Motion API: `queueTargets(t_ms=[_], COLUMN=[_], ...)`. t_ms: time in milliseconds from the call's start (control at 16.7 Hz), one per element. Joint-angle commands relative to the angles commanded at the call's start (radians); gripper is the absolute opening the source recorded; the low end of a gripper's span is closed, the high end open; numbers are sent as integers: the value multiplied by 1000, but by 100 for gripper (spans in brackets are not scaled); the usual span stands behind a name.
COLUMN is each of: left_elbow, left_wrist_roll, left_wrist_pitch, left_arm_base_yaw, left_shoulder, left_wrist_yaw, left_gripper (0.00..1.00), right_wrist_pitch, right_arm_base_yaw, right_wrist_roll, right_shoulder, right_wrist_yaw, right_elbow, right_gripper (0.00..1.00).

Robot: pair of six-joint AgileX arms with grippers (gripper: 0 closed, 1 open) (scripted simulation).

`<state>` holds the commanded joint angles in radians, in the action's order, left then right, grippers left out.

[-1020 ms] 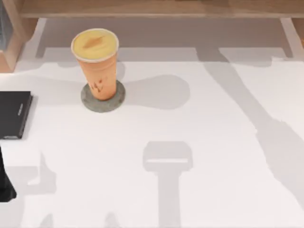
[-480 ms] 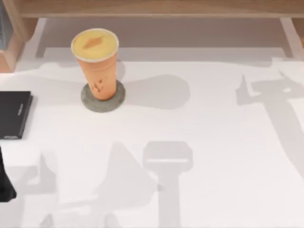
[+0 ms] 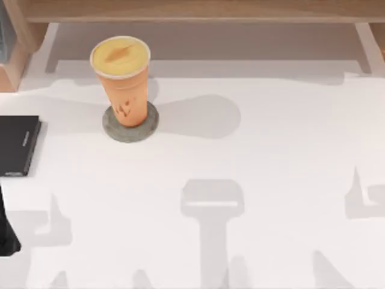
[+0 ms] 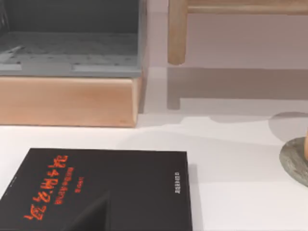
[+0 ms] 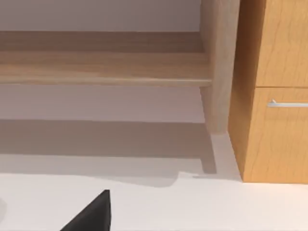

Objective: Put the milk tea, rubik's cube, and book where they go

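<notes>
Top view: milk tea (image 3: 122,78) upright on grey coaster (image 3: 130,123), far-left part of surface (image 3: 252,156).
Coaster is presumably its home, so that item looks done. Black book (image 4: 103,190) flat at left edge. Tool state on either arm: cannot tell.

One milk tea (image 3: 122,75), one coaster (image 3: 130,125), one black book (image 3: 18,145)

Overhead camera; two low wrist cameras
</notes>
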<state>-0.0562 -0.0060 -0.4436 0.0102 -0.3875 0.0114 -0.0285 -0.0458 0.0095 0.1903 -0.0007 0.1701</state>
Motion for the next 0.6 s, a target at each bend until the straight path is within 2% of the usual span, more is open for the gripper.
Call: queueTargets(t_ms=[240, 540, 600], left_elbow=[0, 0, -18], left_wrist_roll=[0, 0, 0], left_wrist_pitch=[0, 0, 3], left_arm_base_yaw=[0, 0, 16], left_shoulder=[0, 0, 155], left_wrist_yaw=[0, 0, 0], left_gripper=[100, 100, 100], right_wrist_pitch=[25, 28, 28], right_arm_base_yaw=[41, 46, 46], right_wrist_roll=[-8, -10, -10], right_shoulder=[-169, -190, -190], right_wrist_yaw=[-1, 1, 1], right_elbow=[-151, -170, -170], right_gripper=[100, 100, 100])
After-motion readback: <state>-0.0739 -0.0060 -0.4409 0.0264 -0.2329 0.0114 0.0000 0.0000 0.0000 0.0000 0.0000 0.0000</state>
